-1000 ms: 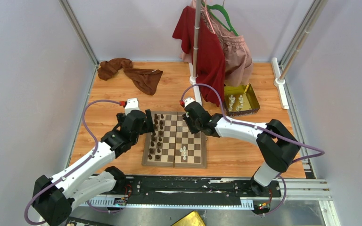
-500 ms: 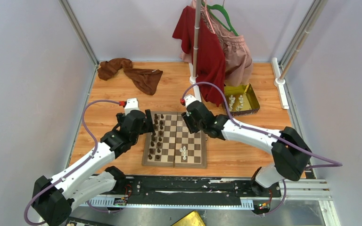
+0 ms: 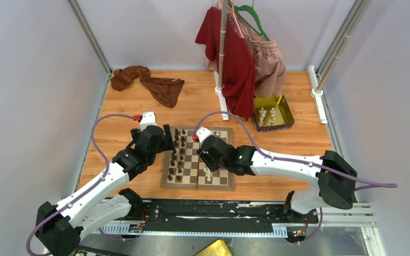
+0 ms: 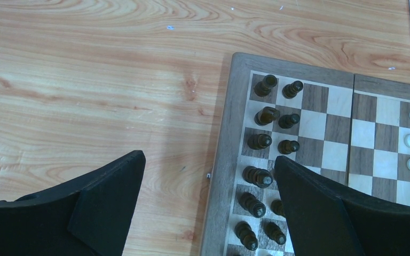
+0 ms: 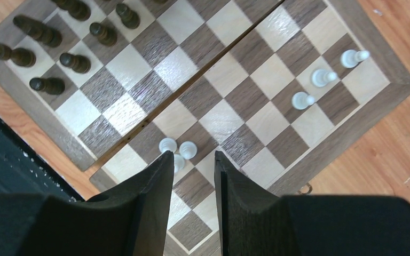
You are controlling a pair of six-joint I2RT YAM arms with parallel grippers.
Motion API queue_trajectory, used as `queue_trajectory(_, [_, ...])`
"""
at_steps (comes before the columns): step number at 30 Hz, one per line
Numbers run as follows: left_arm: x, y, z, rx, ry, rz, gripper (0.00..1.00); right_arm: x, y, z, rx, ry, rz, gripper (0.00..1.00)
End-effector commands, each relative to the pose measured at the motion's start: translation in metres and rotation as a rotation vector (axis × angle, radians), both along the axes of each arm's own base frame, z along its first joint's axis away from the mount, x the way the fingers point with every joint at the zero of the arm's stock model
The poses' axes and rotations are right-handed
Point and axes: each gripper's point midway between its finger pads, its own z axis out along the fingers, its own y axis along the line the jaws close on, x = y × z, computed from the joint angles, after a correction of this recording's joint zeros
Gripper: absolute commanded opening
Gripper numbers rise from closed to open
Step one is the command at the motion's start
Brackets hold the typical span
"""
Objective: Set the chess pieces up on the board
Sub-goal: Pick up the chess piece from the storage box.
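**A:** What's nearest?

**B:** A black rail (image 3: 219,209) carrying both arm bases. The left gripper (image 4: 208,160) hangs over the board's left border, its fingers spread wide with nothing between them. The right gripper (image 5: 193,157) hangs over the near right half. Its fingers are parted by a narrow gap and grip nothing.

**A:** And the board?

**B:** The board (image 3: 223,170) lies flat mid-table, just beyond the bases. It has light and dark brown squares, a brown border and a centre seam. Dark pieces (image 4: 269,140) stand in two columns down its left side. Three white pieces (image 5: 177,152) huddle close together near the near edge, right beneath the right gripper's fingertips. A further white trio (image 5: 323,78) lines up along the right side.

**A:** The surroundings?

**B:** The table (image 3: 123,109) is warm orange wood. Past the board's far right corner sits a gold tray (image 3: 287,116) holding cream figures (image 3: 267,114). A brown cloth (image 3: 149,82) lies crumpled far left. At the back, a pole (image 3: 223,32) carries a red garment (image 3: 237,58) and a pink garment (image 3: 271,61). Pale grey walls (image 3: 32,80) enclose it all.
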Motion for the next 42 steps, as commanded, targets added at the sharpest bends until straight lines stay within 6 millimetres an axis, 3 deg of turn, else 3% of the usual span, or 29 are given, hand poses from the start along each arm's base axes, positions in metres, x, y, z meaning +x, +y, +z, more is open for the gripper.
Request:
queue_trajectory(1, [-0.001,0.0,0.001,-0.019,-0.017,0.009,1.0,-0.014,-0.01,-0.018,-0.061,0.019,-0.019,0.38])
queue_trajectory(13, [-0.003,0.002,-0.001,-0.019,-0.019,0.011,1.0,-0.019,-0.011,-0.031,-0.077,0.038,-0.02,0.34])
queue_trajectory(42, [-0.001,0.001,-0.002,-0.014,-0.018,0.012,1.0,-0.013,0.005,-0.032,-0.079,0.036,0.007,0.29])
